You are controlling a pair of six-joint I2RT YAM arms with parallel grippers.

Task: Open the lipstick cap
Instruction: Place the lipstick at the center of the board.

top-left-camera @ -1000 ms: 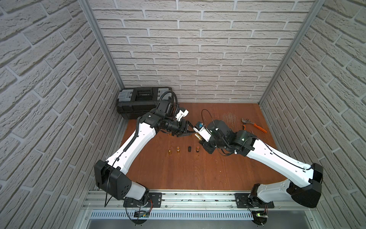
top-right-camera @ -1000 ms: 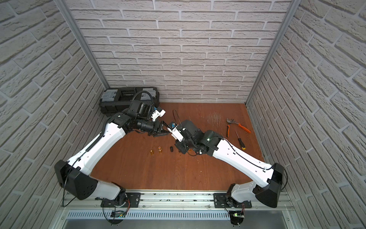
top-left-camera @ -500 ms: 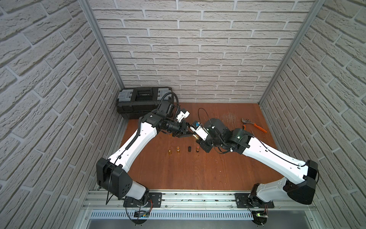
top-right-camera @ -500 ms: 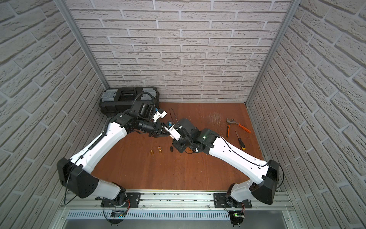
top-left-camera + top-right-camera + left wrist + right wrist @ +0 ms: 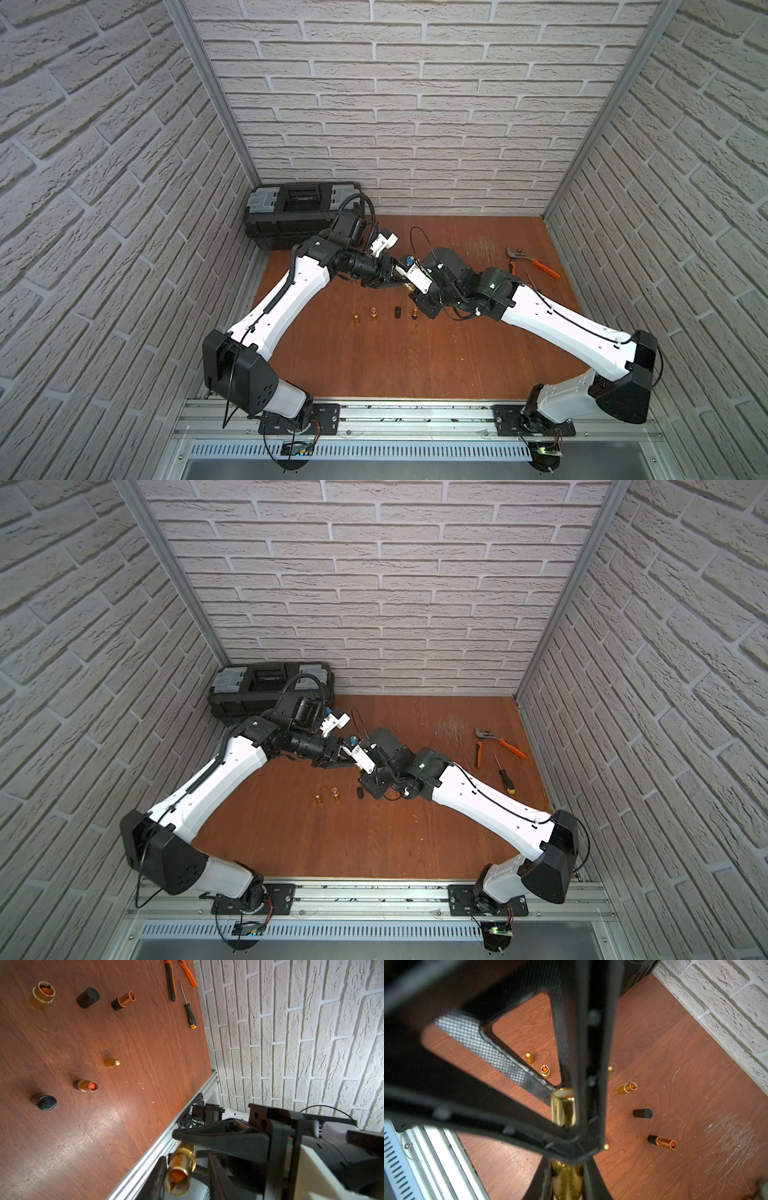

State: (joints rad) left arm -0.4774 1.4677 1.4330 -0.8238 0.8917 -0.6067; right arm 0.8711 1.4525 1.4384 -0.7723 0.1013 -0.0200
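Note:
A gold lipstick hangs in the air over the middle of the table, between both arms. My right gripper is shut on one end of it, and its fingers hide that end. The other end is an open gold tube with orange showing inside. My left gripper stands around this open end with narrow jaws. One finger touches the tube and a slim gap shows at the other. I cannot make out a cap on the lipstick. In both top views the grippers meet tip to tip.
Below the grippers stand several open lipsticks and loose caps, some gold and some black. A black toolbox sits at the back left. Pliers and a screwdriver lie at the back right.
The left jaws have narrowed around the lipstick's open end. The right gripper has shifted slightly to the left, and it has stayed shut.

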